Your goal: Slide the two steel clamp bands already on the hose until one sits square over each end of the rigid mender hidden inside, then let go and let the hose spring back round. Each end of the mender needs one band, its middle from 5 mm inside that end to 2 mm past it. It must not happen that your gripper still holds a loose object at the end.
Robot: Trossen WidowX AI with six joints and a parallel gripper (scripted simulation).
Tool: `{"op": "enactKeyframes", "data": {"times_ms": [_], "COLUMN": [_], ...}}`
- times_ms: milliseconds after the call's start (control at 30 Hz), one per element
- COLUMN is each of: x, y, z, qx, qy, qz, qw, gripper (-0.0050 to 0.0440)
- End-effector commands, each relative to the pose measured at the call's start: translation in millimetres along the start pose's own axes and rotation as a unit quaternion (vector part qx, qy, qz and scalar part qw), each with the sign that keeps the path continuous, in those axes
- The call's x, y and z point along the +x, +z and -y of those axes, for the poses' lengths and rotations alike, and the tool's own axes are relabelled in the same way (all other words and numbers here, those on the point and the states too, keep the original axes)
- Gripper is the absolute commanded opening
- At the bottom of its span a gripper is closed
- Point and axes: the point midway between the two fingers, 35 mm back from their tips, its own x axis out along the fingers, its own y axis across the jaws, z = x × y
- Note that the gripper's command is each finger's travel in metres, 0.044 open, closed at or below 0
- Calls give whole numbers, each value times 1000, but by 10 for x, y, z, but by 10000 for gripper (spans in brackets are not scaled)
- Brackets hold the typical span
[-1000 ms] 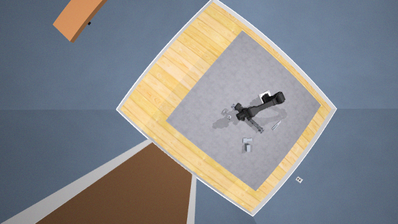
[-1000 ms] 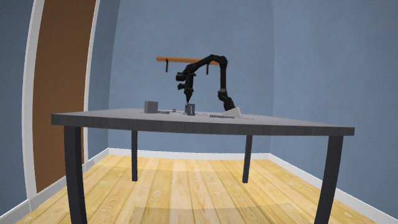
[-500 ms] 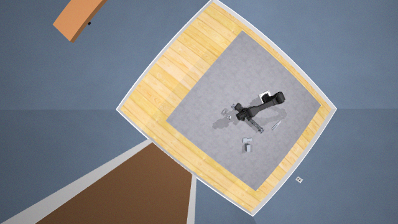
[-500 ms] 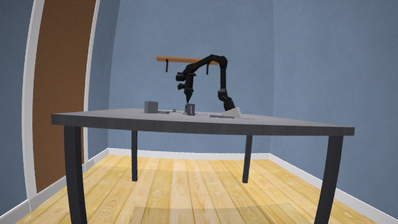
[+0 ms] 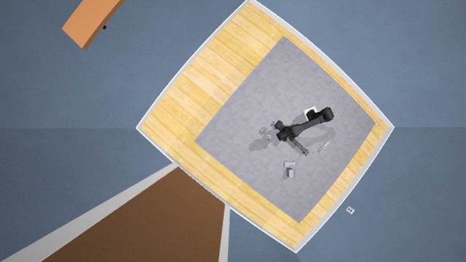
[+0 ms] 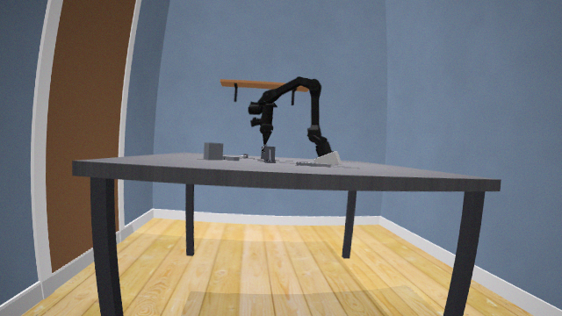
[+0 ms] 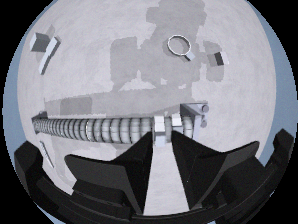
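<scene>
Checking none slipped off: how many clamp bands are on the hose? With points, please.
2: one clamp band [image 7: 159, 131] by the gripper's fingertips, the other [image 7: 176, 120] nearer the end bracket [image 7: 197, 122].

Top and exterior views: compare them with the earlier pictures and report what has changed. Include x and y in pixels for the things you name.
Nothing has visibly changed. The arm [image 5: 306, 127] [image 6: 315, 105] is in the same pose, the gripper [image 5: 285, 135] [image 6: 264, 145] [image 7: 161, 135] is at the same spot over the work, and the ribbed hose [image 5: 299, 146] [image 7: 107, 130] lies as it did in the top view. No taking hold or letting go shows.
</scene>
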Motion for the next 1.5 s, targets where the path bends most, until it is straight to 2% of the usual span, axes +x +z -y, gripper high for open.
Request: {"op": "enactKeyframes", "data": {"times_ms": [0, 1467], "x": [71, 71], "y": [-57, -57], "z": [-10, -10], "qx": [1, 1], "qy": [5, 5], "qz": [-15, -15], "qw": [1000, 1000], "gripper": [90, 90]}}
